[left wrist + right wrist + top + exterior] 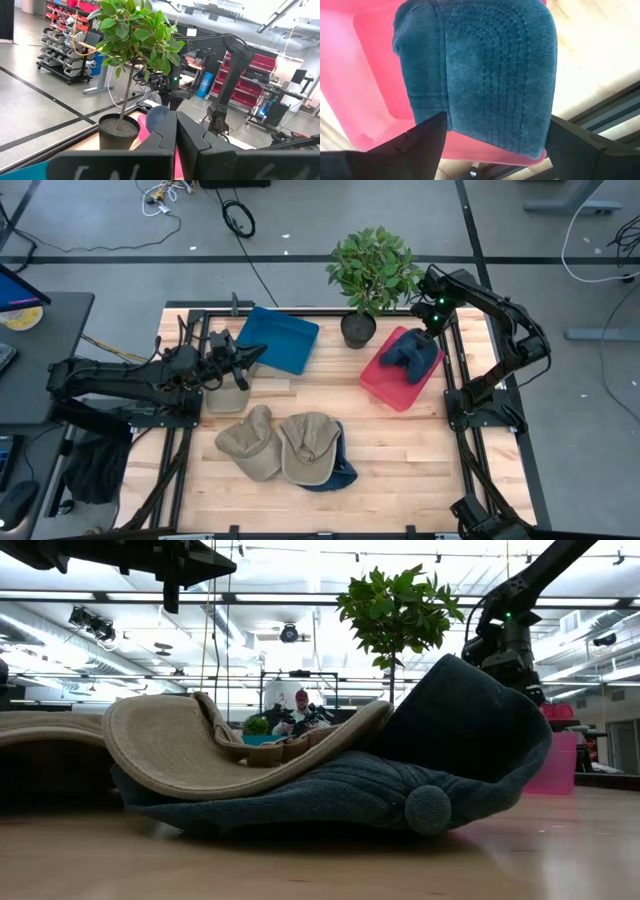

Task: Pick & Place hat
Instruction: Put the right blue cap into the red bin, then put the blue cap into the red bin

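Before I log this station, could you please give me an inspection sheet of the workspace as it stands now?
Surface: wooden table, bare wood toward the right front.
Job's things: one navy hat lies in the pink bin; two tan hats lie at the front, one overlapping a second navy hat.
Clutter: blue bin; potted plant at the back edge.
End effectors: right end effector open, fingers either side of the binned hat's brim; left end effector shut, beside the blue bin.
Cables: loops on the floor behind the table.
Surroundings: a person and shelving beyond the table.
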### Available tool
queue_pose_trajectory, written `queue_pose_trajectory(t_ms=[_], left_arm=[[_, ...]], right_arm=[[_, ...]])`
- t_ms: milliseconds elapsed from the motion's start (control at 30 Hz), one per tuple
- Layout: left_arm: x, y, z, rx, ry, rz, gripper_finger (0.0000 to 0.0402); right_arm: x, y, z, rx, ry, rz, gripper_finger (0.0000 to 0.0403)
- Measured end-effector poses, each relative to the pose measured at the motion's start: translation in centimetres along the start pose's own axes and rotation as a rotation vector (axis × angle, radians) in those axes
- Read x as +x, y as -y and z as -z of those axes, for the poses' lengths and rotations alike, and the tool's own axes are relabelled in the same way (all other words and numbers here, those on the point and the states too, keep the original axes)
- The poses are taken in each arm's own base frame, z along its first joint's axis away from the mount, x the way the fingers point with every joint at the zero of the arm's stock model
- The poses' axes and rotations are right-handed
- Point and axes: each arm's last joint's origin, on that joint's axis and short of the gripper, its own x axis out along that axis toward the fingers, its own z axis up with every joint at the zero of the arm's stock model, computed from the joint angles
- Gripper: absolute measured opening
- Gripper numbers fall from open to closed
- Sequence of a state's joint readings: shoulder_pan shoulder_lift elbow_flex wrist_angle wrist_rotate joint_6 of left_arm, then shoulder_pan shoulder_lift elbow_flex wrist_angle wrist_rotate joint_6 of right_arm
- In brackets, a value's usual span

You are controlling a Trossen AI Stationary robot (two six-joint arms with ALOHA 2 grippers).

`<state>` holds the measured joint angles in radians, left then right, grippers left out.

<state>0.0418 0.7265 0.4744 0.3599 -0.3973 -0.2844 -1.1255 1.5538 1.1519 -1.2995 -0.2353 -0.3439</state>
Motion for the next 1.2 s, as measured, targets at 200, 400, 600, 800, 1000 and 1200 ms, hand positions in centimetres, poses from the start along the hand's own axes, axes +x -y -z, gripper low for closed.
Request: queue_pose_trajectory(t_ms=[200,400,600,800,1000,1200], left_arm=[[0.0,0.0,0.0,0.0,0.0,0.0,0.0007],[0.0,0.0,0.0,0.0,0.0,0.0,0.0007],[0.0,0.0,0.0,-0.002,0.001,0.0,0.0007],[0.0,0.0,0.0,-0.027,0.0,0.002,0.0007],[0.0,0.0,0.0,-0.027,0.0,0.003,0.0007],[0.0,0.0,0.0,-0.027,0.0,0.004,0.0007]], right_arm=[[-1.8,-0.5,-0.3,0.042,0.041,0.044,0.029],[-5.5,-1.6,0.1,0.091,0.124,0.082,0.0274],[-7.7,-2.3,0.6,0.149,0.188,0.091,0.0266],[-10.3,-4.1,2.3,0.135,0.201,0.067,0.0258],[-14.0,-7.0,5.0,0.142,0.354,0.017,0.0249],[-16.1,-9.8,9.0,0.098,0.505,-0.125,0.0248]])
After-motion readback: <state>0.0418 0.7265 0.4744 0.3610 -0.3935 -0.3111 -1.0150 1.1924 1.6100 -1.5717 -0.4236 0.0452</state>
